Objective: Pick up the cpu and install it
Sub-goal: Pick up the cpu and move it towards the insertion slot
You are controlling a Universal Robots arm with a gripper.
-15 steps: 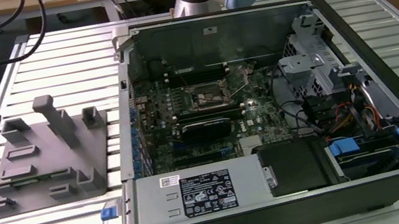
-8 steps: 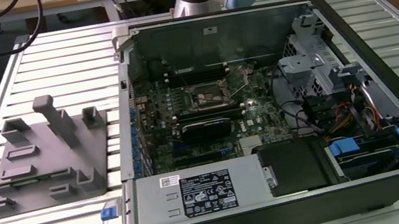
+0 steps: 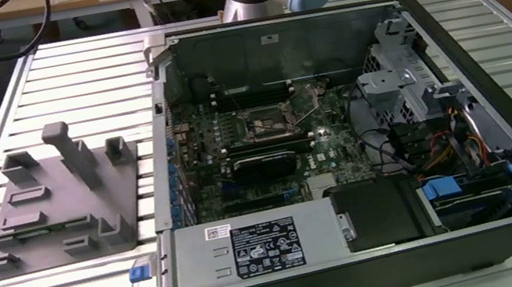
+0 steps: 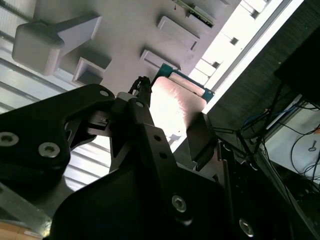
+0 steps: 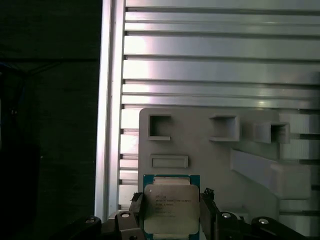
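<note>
Slatted table (image 5: 210, 70) and grey holder block (image 5: 220, 160) behind, claw (image 5: 171, 212) clamped on cpu (image 5: 170, 205) edges, metal top toward first wrist camera.

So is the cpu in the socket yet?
No, in the first wrist view the gripper grips the cpu above the grey holder block.

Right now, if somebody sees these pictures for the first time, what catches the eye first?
The open computer case on the slatted metal table dominates the exterior view, its green circuit board bare. In the first wrist view, the gripper clamps the silver cpu by two edges, with the grey holder block beyond it.
</note>
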